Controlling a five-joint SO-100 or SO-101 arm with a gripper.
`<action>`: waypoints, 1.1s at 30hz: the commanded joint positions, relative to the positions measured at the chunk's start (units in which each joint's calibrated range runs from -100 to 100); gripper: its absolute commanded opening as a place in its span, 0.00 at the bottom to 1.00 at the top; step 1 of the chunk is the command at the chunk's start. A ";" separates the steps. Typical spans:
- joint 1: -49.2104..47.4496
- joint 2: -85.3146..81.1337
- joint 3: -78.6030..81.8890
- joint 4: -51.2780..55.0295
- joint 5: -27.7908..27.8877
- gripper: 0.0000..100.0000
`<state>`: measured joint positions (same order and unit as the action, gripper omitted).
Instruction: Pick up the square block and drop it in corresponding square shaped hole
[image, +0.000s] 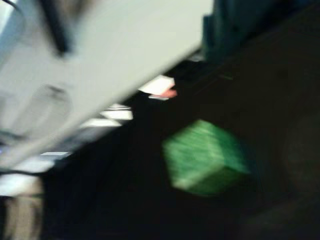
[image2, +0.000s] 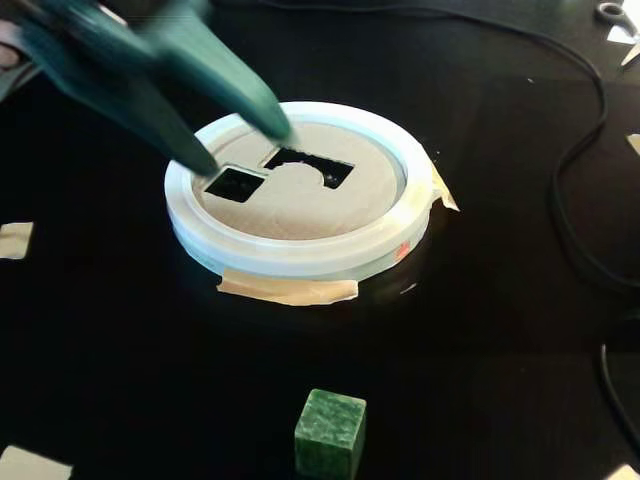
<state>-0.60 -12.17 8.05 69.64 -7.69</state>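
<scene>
The square block (image2: 330, 432), a mottled green cube, sat alone on the black table (image2: 480, 330) near the bottom edge of the fixed view, well apart from the teal gripper (image2: 243, 146), which hung blurred at upper left above the white plastic hoop (image2: 300, 255). The two fingers (image2: 225, 85) stood parted with a clear gap between their tips and held nothing. One tip lay over the disc inside the hoop, the other just beside the square shaped hole (image2: 235, 184); whether either touched the tan cardboard disc (image2: 300, 205) could not be told. The larger cutout with a curved notch (image2: 310, 166) lay just right of the square one in that view. Strips of tan tape (image2: 288, 290) ran from under the hoop onto the table, and a black cable (image2: 575, 190) curved down the right side.

In the wrist view, heavily blurred, the block (image: 205, 157) appeared as a green cube right of centre on dark ground, nothing touching it. A pale surface (image: 110, 55) filled the upper left; the fingers could not be made out there.
</scene>
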 joint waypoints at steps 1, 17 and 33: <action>5.84 21.35 -23.26 6.37 0.15 0.71; 8.96 46.25 -39.75 5.87 3.37 0.71; 4.10 52.88 -42.30 5.67 3.47 0.70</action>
<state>6.69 39.99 -29.43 76.24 -4.42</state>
